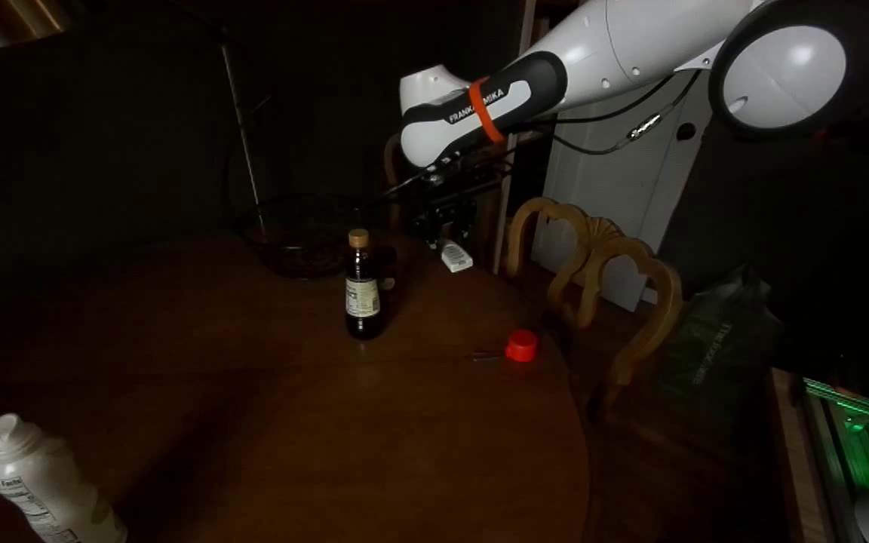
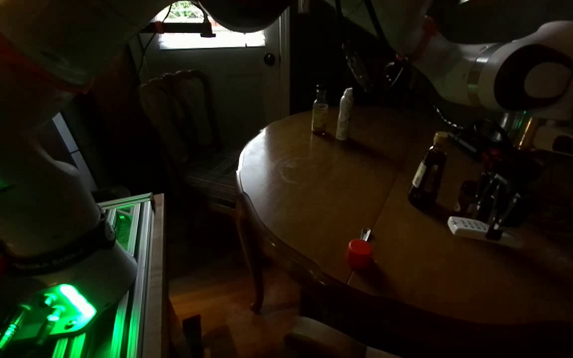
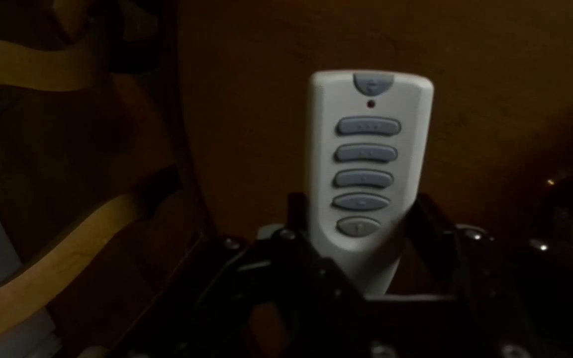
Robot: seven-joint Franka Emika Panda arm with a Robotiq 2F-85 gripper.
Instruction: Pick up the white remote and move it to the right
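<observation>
White plastic remote with grey-blue buttons (image 3: 366,171): you have it grasped in the black two-finger gripper (image 3: 358,214), one finger against each long side. Whether it touches the brown wooden table (image 1: 434,437) is unclear. Left to right, in an exterior view, you have:
- brass-coloured metal lampshade (image 1: 8,23), far left, partly cut off;
- white bottle with printed label (image 1: 50,483), standing near left;
- thin slanting metal pole (image 1: 243,136), far side;
- dark glass bottle with tan cap and pale label (image 1: 362,302), upright on the table;
- the remote, right of that bottle and farther off, close to the table's far right edge;
- round red object (image 1: 522,345), nearer than the remote, with a small metallic strip (image 1: 487,355) just beside it on the left;
- carved wooden chair (image 1: 602,228), right, beyond the table edge;
- dark printed bag (image 1: 729,339), farther right;
- green-lit metal frame (image 1: 861,437), near right, partly out of view.
</observation>
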